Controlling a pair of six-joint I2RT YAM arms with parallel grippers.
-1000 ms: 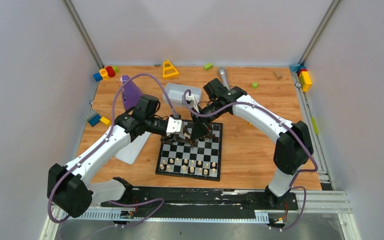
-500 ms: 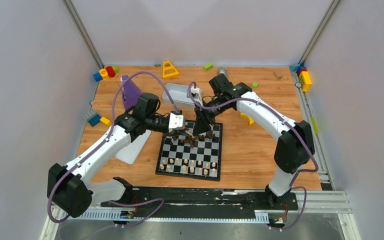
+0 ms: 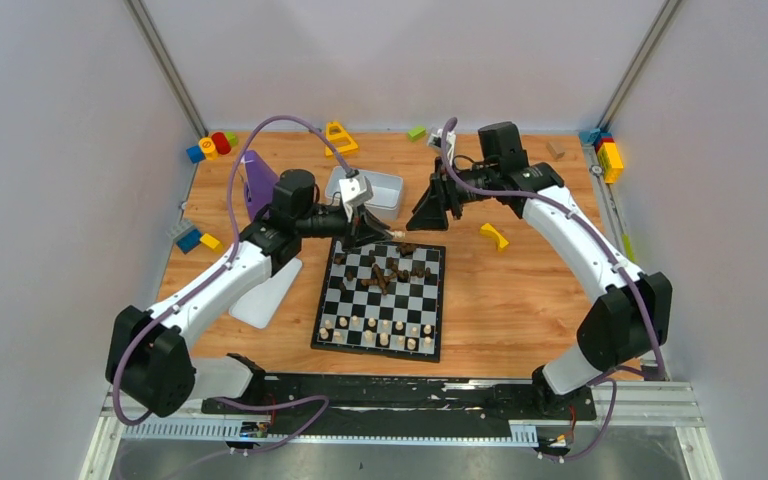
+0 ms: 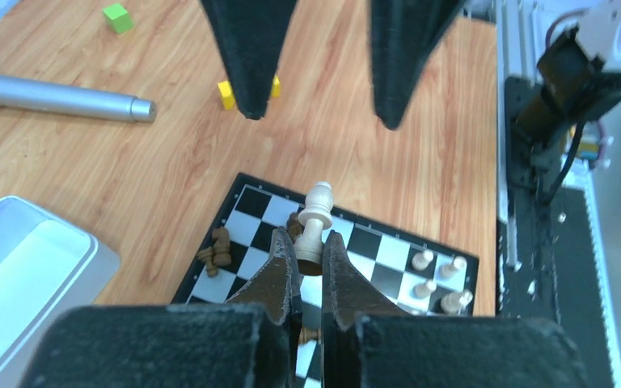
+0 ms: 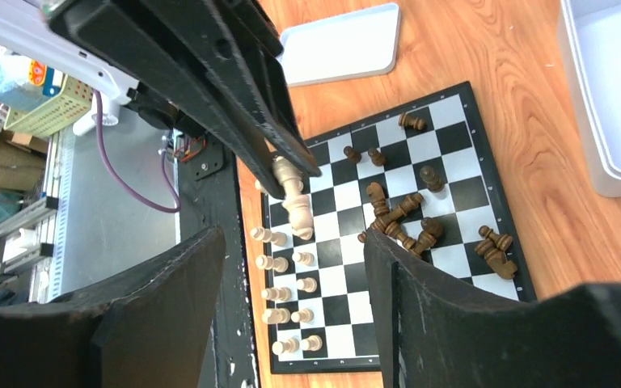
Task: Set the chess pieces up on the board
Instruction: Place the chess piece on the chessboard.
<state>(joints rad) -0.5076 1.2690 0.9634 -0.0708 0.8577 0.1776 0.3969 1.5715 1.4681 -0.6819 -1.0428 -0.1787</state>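
In the overhead view the chessboard (image 3: 326, 348) lies at the centre of the wooden table (image 3: 530, 300). The widest bare wood is to the right of the board, broken only by a yellow block (image 3: 494, 236) and ending at a metal rail (image 3: 628, 262) under the grey side wall. To the left a white lid (image 3: 265, 295) lies near the board's edge, and a white tray (image 3: 365, 188) sits just beyond its upper left corner, so room is tight there. Pale chessmen (image 3: 375, 330) stand along the board's bottom edge and dark chessmen (image 3: 390, 272) lie heaped in its upper half, with bare squares between the two. The left gripper (image 4: 307, 242) has its jaws pinched tight on the base of a pale chess piece (image 4: 317, 217), held in the air over the board's top edge. The right gripper (image 3: 428, 212) hangs beyond the upper right corner, facing that piece with its jaws spread and nothing between them. At the left edge of the right wrist view, a packet (image 5: 14, 81) in a green basket (image 5: 44, 109) carries print too small to read.
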